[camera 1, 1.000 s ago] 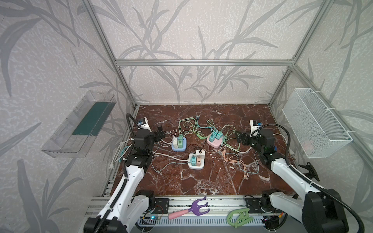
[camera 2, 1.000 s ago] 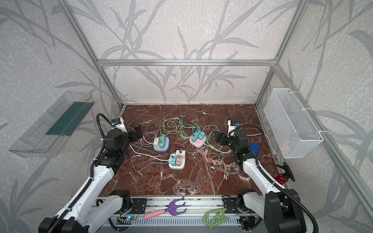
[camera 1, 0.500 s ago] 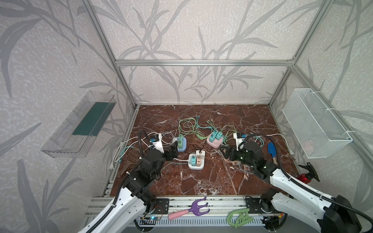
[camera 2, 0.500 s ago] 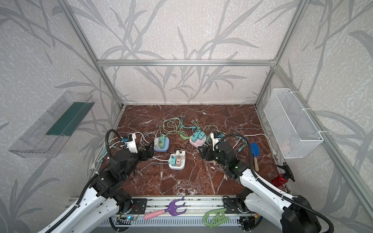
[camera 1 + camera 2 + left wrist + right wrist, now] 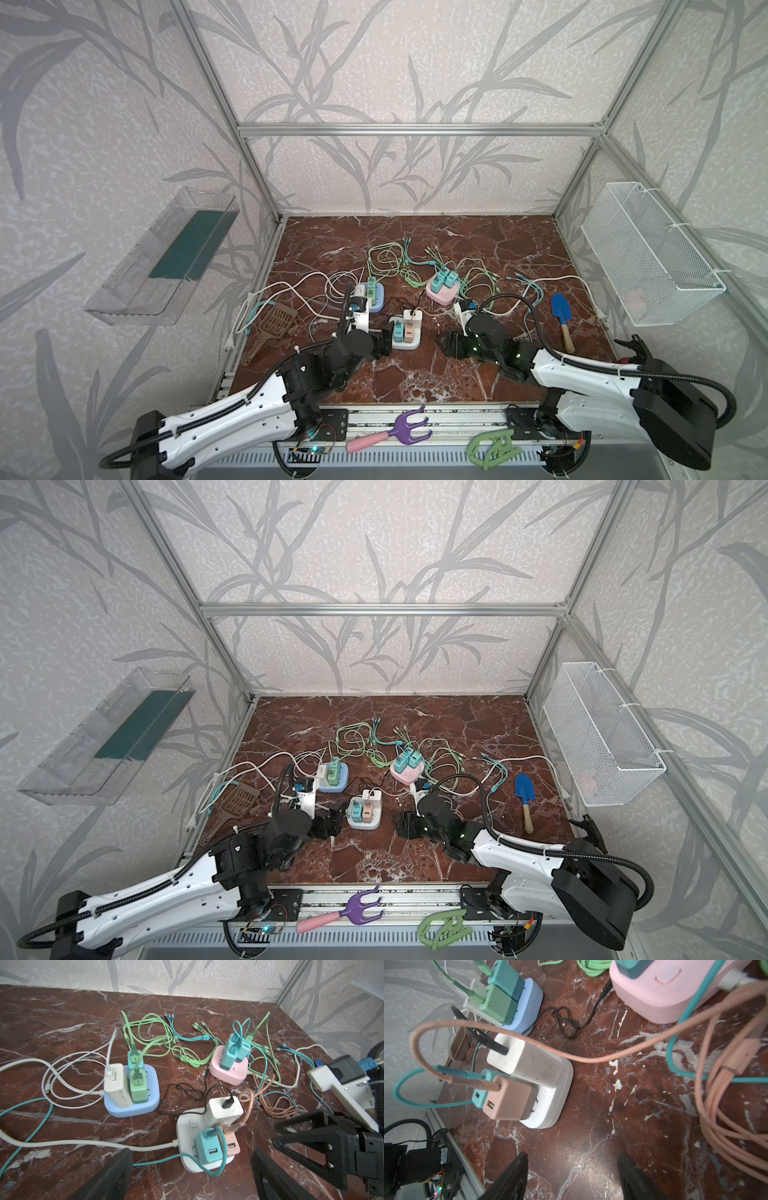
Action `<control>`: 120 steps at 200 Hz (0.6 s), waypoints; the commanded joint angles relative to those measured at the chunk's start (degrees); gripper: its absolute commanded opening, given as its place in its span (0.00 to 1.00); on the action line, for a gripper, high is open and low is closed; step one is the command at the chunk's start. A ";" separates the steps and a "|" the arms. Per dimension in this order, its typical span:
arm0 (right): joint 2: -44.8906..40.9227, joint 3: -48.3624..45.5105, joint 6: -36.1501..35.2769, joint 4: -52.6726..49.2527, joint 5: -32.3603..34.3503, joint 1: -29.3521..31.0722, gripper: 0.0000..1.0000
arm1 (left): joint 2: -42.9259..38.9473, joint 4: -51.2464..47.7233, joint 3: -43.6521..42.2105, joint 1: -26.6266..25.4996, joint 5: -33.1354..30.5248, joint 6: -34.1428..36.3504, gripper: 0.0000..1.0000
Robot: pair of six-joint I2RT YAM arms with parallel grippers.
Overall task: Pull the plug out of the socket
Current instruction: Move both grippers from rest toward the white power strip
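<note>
The marble table (image 5: 415, 376) lay bare along its far and near edges, with cables crowding the middle. Three sockets stood there: the blue socket (image 5: 376, 302), the pink socket (image 5: 444, 295), and nearest the front the white socket (image 5: 406, 343). The white socket carried three plugs: the white plug (image 5: 225, 1110), the teal plug (image 5: 208, 1148) and the pink plug (image 5: 232, 1145). Just beside it the left gripper (image 5: 384, 345) gaped wide and empty. On its other side the right gripper (image 5: 446, 343), jaws apart, held nothing.

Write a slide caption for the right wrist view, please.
Open right hand hovers near a white socket carrying a white plug, pink plug and teal plug amid cables.
</note>
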 commanded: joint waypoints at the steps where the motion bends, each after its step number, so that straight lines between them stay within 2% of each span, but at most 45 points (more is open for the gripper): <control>1: 2.81 1.88 1.75 3.97 0.39 0.78 0.68 | 3.30 1.53 -0.27 -2.39 -4.97 -4.50 0.90; 36: 8.49 4.50 2.08 5.05 -2.51 1.07 0.61 | 9.34 2.09 0.98 -2.82 -4.97 -7.51 0.90; 69: 11.84 6.18 2.74 6.25 -3.54 1.39 0.60 | 12.49 3.60 1.93 -2.25 -5.14 -6.57 0.89; 120: 15.76 9.41 3.25 5.69 -4.59 1.56 0.59 | 14.82 2.94 3.25 4.13 5.03 -6.72 0.87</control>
